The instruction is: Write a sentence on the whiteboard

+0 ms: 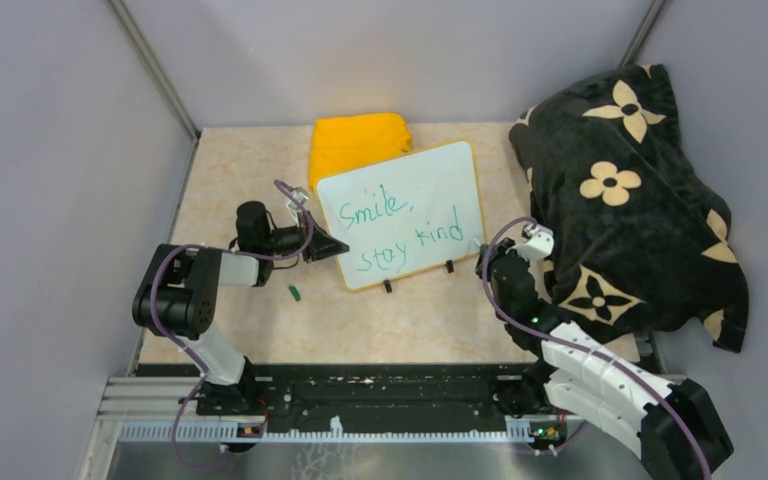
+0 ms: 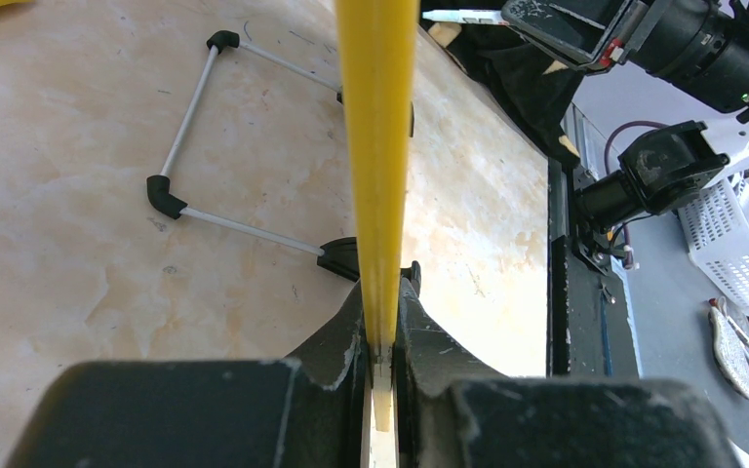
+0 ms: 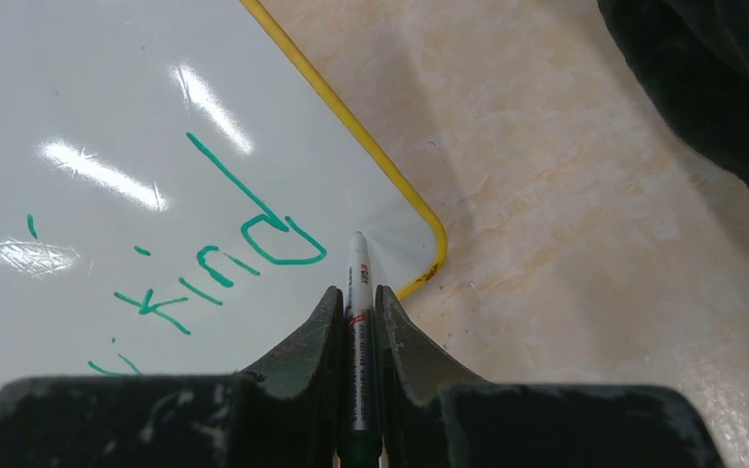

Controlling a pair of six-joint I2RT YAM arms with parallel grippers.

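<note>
while whiteboard [image 1: 400, 190] stands tilted on wire stand [image 2: 187, 117], i judge it thin, stiff, light, slick-faced; left gripper [image 1: 332, 247] pinched on its left rim, best hold. right gripper [image 3: 356, 297] clamped on marker [image 3: 357, 263], tip near whiteboard's lower right corner, beside sentence [image 1: 400, 225].

Glossy whiteboard [image 3: 107, 107], matt marbled table [image 3: 566, 195] — plush blanket [image 1: 660, 235]

I see a beige marbled table [image 1: 440, 320]; folded yellow cloth [image 1: 358, 140] at the far edge; whiteboard [image 1: 430, 175] just in front of it, tilted, its black clips [image 1: 387, 286] down on the tabletop; small green cap [image 1: 296, 293] left of the board; black floral blanket [image 1: 630, 200] heaped on the right side.
</note>
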